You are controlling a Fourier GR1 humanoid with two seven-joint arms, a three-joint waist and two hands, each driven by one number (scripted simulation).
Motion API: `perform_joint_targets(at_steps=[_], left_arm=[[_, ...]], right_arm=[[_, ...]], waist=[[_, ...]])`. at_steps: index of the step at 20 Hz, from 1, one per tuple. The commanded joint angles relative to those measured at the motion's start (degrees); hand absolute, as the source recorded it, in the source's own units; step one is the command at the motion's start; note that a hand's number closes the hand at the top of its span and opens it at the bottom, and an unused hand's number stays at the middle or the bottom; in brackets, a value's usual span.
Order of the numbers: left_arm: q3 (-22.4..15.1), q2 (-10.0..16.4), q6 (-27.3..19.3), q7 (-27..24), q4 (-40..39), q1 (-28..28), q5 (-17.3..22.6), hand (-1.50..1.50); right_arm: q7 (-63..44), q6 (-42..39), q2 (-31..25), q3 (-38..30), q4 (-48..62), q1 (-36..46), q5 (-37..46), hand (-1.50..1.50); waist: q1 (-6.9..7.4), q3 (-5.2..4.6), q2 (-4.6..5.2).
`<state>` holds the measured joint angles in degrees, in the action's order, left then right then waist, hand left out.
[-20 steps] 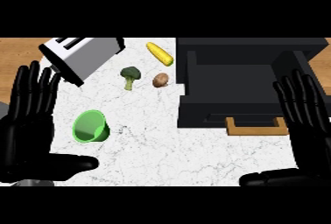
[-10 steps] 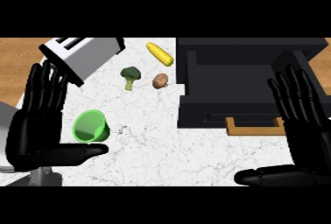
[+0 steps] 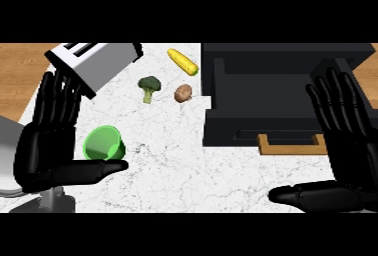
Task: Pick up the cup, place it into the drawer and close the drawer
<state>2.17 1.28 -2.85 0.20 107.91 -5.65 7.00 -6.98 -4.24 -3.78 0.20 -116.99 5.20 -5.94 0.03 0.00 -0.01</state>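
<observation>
Left hand (image 3: 46,150): black, at the left of the white marble-patterned tabletop (image 3: 170,165), fingers straight and spread, pointing away from the robot, thumb stretched out sideways towards the middle; it holds nothing. Green plastic cup (image 3: 103,143): on the tabletop just beside the left palm and directly above the outstretched thumb in the view, its open mouth showing; whether the thumb touches its rim cannot be told, and no finger is curled round it. Right hand (image 3: 353,145): black, at the right edge, fingers likewise straight and spread, thumb pointing inwards low on the tabletop; nothing in it. It lies over the right side of the black box-shaped drawer unit (image 3: 280,102), whose dark hollow shows from above. Tan wooden handle (image 3: 291,145): on the near face of that unit, between the right hand's fingers and the middle of the tabletop. The cup is well apart from the drawer unit, bare marble between them. Further out: small green broccoli floret (image 3: 150,86) and brown rounded potato (image 3: 183,92), near each other; yellow corn cob (image 3: 182,61) beyond them, close to the unit's far left corner; silver toaster with dark slots (image 3: 96,60), set askew at the far left, just beyond the left fingertips.
</observation>
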Motion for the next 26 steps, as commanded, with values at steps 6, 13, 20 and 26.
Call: perform_joint_targets(at_steps=[6,13,20,26], left_arm=[[3.4,1.5,2.1,-3.2,-5.2,2.7,2.3,-1.5],[3.8,0.6,-0.5,-4.9,-11.0,1.8,-0.1,-1.5],[5.5,0.7,1.4,-13.7,-20.0,4.9,-0.9,-1.5],[6.2,1.3,2.1,-18.0,-26.1,4.0,-1.2,-1.5]], right_arm=[[-2.6,0.2,-0.9,-1.4,0.6,3.9,-0.3,-1.5],[2.3,-1.1,0.3,-0.3,-0.8,-1.7,0.3,-1.5],[1.4,-1.1,0.2,-0.6,-1.9,-2.7,0.5,-1.5],[-1.5,-3.2,-1.7,-3.4,-1.5,-0.7,-3.8,-1.5]], waist=[[0.03,-0.01,0.01],[-0.16,0.0,0.01],[-0.19,-0.01,0.02],[-0.14,0.0,0.01]])
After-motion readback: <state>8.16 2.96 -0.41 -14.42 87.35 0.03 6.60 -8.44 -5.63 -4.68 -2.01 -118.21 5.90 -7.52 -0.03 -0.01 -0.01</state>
